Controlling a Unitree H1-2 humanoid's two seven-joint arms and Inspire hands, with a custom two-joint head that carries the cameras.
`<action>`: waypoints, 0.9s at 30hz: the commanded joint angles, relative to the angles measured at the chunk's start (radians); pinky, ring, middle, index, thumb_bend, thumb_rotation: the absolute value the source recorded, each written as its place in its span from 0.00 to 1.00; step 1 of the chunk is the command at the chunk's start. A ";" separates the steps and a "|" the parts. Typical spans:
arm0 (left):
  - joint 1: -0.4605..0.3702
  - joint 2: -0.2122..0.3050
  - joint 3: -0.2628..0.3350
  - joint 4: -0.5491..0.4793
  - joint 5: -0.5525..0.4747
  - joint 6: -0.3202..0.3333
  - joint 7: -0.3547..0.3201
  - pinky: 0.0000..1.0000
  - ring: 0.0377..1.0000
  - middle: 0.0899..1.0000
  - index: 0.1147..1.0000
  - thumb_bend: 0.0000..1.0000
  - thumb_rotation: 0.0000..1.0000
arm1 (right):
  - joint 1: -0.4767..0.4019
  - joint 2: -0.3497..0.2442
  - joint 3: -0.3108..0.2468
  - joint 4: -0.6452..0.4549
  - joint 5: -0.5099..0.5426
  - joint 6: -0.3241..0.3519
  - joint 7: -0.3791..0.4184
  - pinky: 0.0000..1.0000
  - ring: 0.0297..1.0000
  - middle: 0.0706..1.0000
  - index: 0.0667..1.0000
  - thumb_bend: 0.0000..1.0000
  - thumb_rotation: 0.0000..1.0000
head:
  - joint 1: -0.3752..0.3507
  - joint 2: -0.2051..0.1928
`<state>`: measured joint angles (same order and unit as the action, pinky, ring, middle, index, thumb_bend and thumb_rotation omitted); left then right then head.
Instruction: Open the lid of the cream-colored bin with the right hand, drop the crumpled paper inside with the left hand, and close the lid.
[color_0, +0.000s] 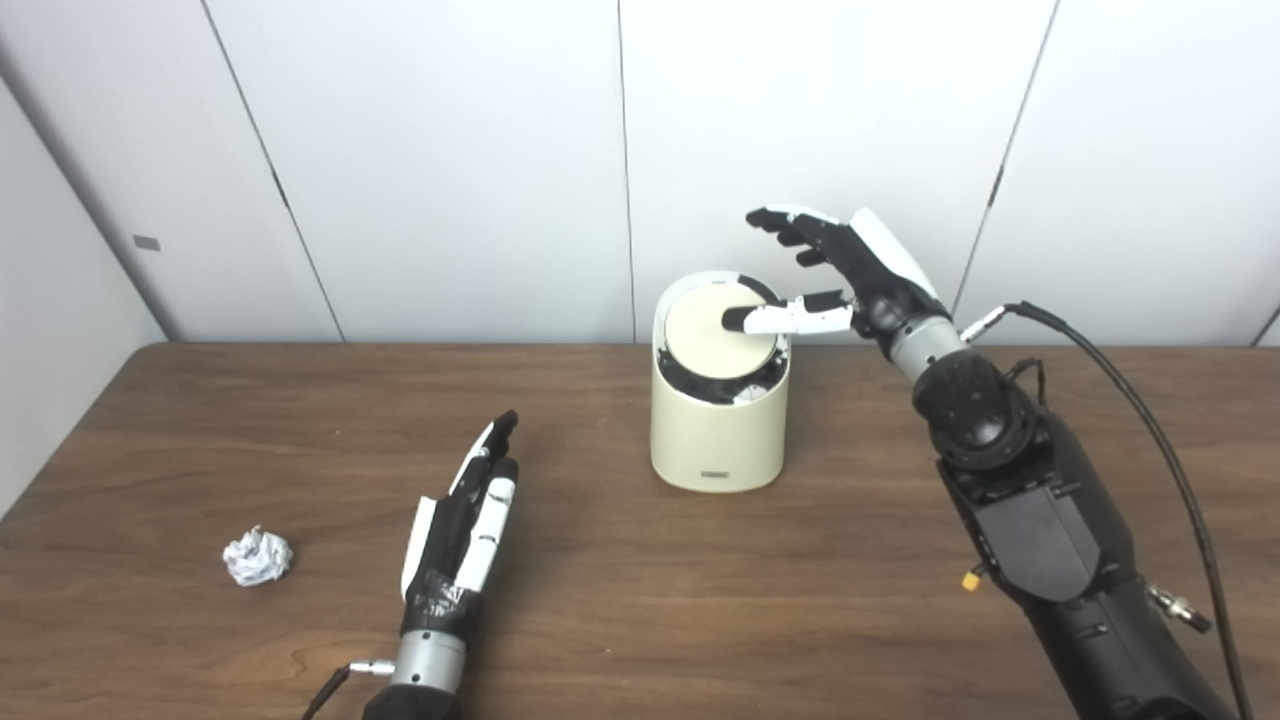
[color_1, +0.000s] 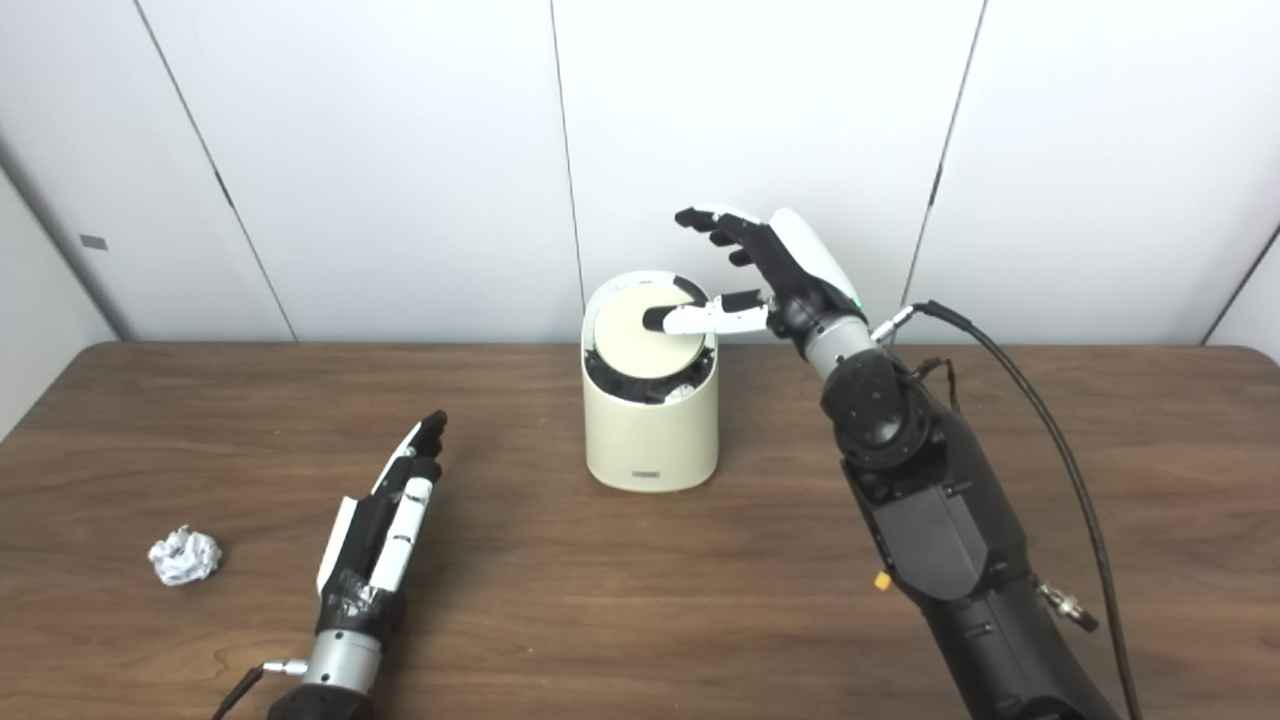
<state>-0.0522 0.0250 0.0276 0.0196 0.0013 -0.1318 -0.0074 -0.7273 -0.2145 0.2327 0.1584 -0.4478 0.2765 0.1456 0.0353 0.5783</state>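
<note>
The right robot hand (color_0: 835, 270) is reaching over the cream-colored bin (color_0: 717, 420) and its thumb is pressing on the round lid (color_0: 715, 335). Its fingers are spread apart and holding nothing. The lid is tipping, so a dark gap is showing at the front. The left robot hand (color_0: 465, 530) is held open and on its side above the desk (color_0: 640, 600), holding nothing. The crumpled paper (color_0: 257, 557) is sitting on the desk, just left of that hand and well apart from the bin. The thumb might slip off, and the lid could swing shut. Pushing too hard might tip the bin over.
</note>
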 joint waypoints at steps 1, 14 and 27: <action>0.035 -0.004 -0.006 0.016 0.003 -0.004 0.001 1.00 1.00 0.98 0.94 0.44 0.82 | -0.041 -0.002 0.006 -0.006 -0.018 -0.020 -0.010 0.79 0.85 0.85 0.81 0.79 0.34 | 0.001 0.003; 0.039 -0.003 -0.002 -0.007 -0.011 0.015 -0.004 1.00 1.00 0.98 0.94 0.44 0.80 | -0.031 0.029 0.013 0.043 -0.028 -0.010 -0.021 0.79 0.85 0.86 0.82 0.75 0.31 | -0.005 0.019; 0.041 -0.007 0.004 -0.006 -0.029 -0.001 -0.003 1.00 1.00 0.98 0.94 0.38 0.87 | -0.022 0.023 0.014 0.049 -0.049 -0.012 -0.025 0.80 0.86 0.87 0.83 0.72 0.35 | -0.008 0.025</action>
<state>-0.0467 0.0230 0.0330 0.0049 -0.0229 -0.1176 -0.0096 -0.7179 -0.1838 0.2540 0.2280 -0.4895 0.2762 0.1404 0.0261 0.6029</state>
